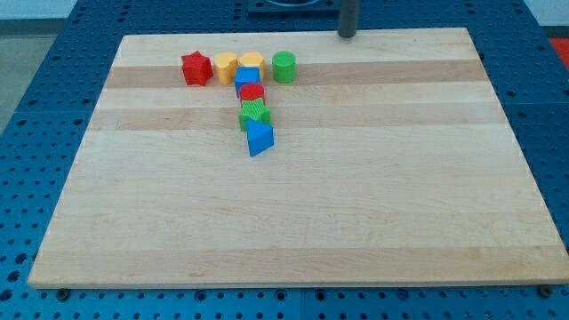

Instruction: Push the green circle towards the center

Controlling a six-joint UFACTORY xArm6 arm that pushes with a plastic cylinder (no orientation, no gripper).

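Wooden board [293, 204] carries eight coloured blocks [252, 93], not all touching, near its top.

Dark rod upright at the view's top edge, my tip [348, 36] lowest (upper part cropped), right of centre

Wooden counter [293, 222] on a blue perforated base [36, 107]. My tip [348, 36] at the view's top edge of the counter, right of centre, well apart from every block, nearest the green circle [284, 67]. Blocks clustered in the upper left part. In a row from the view's left: red star [196, 68], yellow block [225, 66], second yellow block [252, 62], then green circle just beside it. Below the row, a column running down: blue cube [248, 77], red block [252, 92], green block [254, 114], blue triangle-like block [260, 139], each touching the next.
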